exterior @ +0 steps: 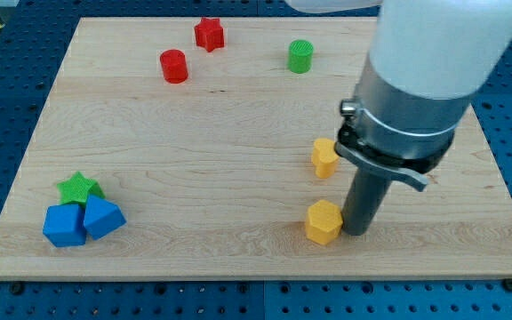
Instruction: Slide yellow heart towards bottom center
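The yellow heart (324, 157) lies right of the board's middle. A yellow hexagon (324, 222) lies below it, near the view's bottom edge of the board. My tip (356, 233) rests on the board right beside the hexagon's right side, touching it or nearly so. The tip is below and to the right of the heart, apart from it. The rod and the arm's grey and white body (416, 80) rise to the view's upper right and hide part of the board there.
A red star (209, 34), a red cylinder (174, 66) and a green cylinder (300, 56) stand near the view's top. A green star (78, 188) and two blue blocks (64, 225) (103, 217) cluster at the bottom left. The wooden board (194, 151) lies on a blue perforated table.
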`<state>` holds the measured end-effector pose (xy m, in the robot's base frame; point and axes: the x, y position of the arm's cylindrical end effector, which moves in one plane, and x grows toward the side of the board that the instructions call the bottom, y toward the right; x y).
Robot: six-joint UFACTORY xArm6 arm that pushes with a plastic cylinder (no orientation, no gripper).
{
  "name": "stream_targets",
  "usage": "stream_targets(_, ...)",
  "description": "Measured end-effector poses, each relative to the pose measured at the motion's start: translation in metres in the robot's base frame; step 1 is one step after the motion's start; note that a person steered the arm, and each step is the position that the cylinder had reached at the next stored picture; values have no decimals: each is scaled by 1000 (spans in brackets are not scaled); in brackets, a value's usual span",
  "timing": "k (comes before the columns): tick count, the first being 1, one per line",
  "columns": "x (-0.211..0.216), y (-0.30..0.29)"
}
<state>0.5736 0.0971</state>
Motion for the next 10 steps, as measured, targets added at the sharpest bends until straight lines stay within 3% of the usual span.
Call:
stream_targets(2, 0, -12)
stream_targets(3, 0, 37)
stream_targets(4, -22, 77)
stream_targets(5, -85, 82)
stream_targets(6, -123, 80)
stream_targets(8, -123, 17)
stream_targets(10, -91, -16)
